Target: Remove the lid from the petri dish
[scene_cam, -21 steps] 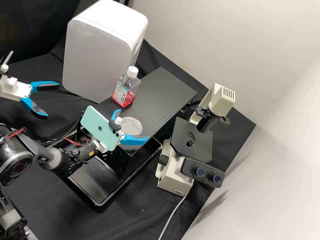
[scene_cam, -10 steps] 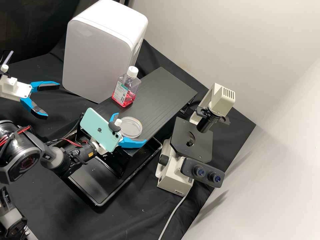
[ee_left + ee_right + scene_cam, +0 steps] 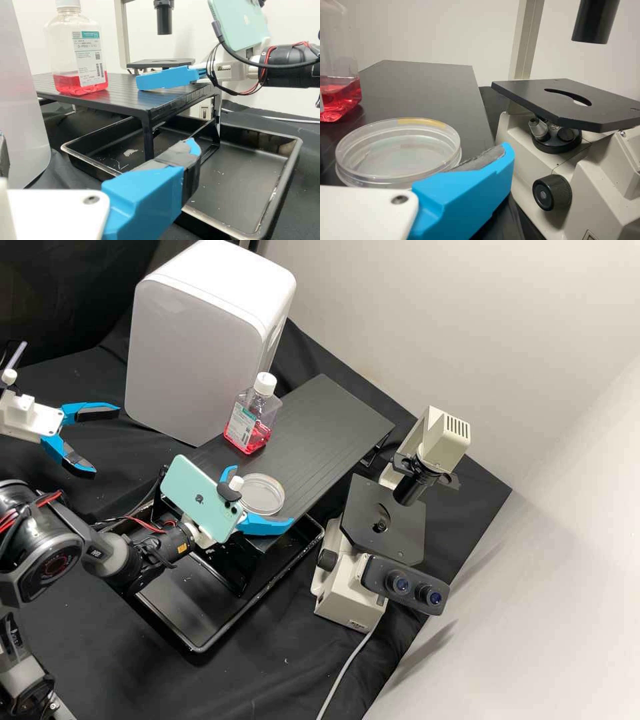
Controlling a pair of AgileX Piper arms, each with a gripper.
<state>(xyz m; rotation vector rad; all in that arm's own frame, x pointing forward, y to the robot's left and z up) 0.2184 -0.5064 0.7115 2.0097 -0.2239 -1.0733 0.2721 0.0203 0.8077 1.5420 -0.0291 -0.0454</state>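
Petri dish (image 3: 355, 175), lid (image 3: 397, 145) on, sits on the black raised shelf (image 3: 320, 427) between the spread fingers of the right gripper (image 3: 263, 497); left gripper (image 3: 100, 440) hangs released, well apart.

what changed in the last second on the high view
The right end effector eased back slightly toward its arm, open around the petri dish; nothing grasped. The left end effector, the dish with its lid on and the bottle stayed put.
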